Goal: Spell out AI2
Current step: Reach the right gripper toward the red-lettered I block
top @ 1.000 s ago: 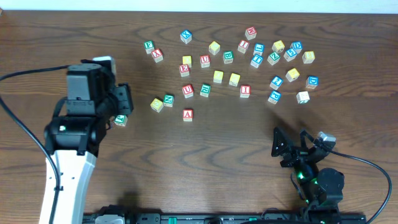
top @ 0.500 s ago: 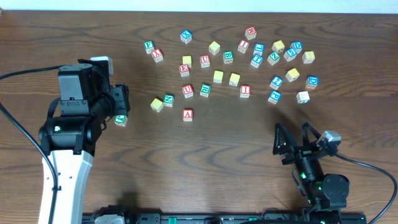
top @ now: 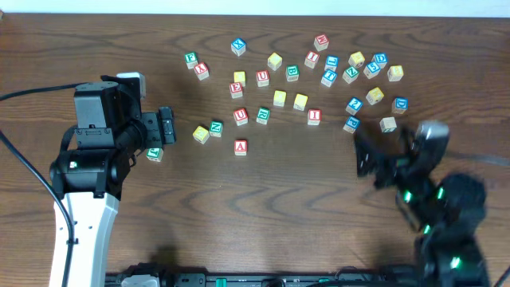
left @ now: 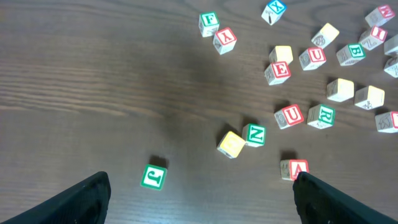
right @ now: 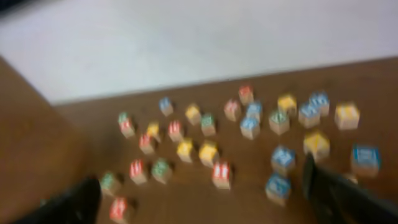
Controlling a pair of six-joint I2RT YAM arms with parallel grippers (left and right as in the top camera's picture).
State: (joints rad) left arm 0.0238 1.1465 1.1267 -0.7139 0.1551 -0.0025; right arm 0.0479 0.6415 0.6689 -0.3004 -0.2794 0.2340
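I am looking down at a dark wood-grain tabletop (top: pixel 263 207). My white and black left arm (top: pixel 88 183) reaches in from the near left corner. My right arm (top: pixel 434 207) is at the near right corner and shows only as a motion blur.

The left gripper (left: pixel 202 186) hangs over the left part of the tabletop. Its two black fingers are spread wide and hold nothing. The right gripper (right: pixel 200 177) is also spread wide and empty, with blurred cubes ahead of it.

Some thirty small lettered wooden cubes lie scattered over the far half of the tabletop, from left of centre to right of centre.

The A cube (top: pixel 241 147), printed in red, lies alone left of centre, closer to the near edge than the rest of the scatter. The I cube (top: pixel 314 116), also red, lies right of centre, well apart from the A cube. The 2 cube (top: pixel 354 104) has a blue mark that I read as a 2. It lies near the I cube, on the side towards the right edge.

A green J cube (left: pixel 153 176) lies flat just ahead of the left fingers, touching neither. A green N cube (left: pixel 254 134) touches a yellow cube (left: pixel 231 144).

Other letters I can read:
- Green: F (left: pixel 210 22), R (left: pixel 321 115) and B (left: pixel 354 53).
- Red: Y (left: pixel 225 39), E (left: pixel 280 70), and U twice (left: pixel 314 57) (left: pixel 290 115).
- Blue: X (left: pixel 273 7).
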